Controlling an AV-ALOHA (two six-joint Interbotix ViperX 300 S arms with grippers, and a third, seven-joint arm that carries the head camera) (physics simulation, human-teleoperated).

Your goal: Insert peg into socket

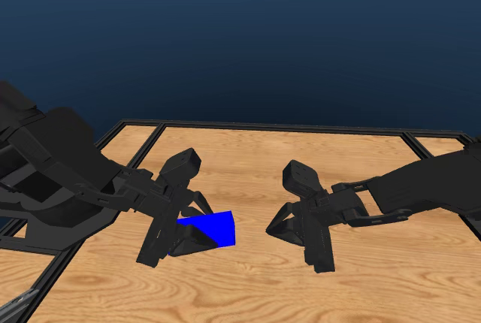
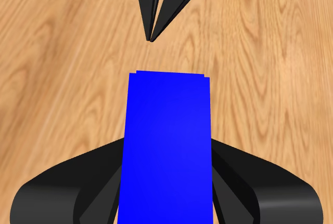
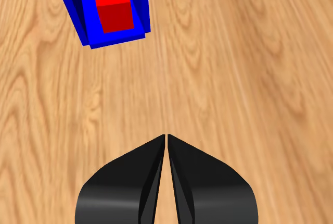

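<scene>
My left gripper (image 1: 186,231) is shut on the blue socket (image 1: 215,228), whose free end points toward the right arm just above the table. In the left wrist view the socket (image 2: 166,146) sits clamped between the two jaws of the left gripper (image 2: 167,143). The right wrist view looks into the socket's (image 3: 84,23) hollow end, where the red peg (image 3: 113,8) sits inside. The right gripper (image 1: 275,228) is shut with nothing between its jaws (image 3: 166,137), a short gap away from the socket's end. Its closed tips, the right gripper (image 2: 152,37), also show in the left wrist view.
The wooden table (image 1: 338,158) has a black frame rail (image 1: 285,126) along its far edge and another down its left side. Both arms reach low over the middle of the board.
</scene>
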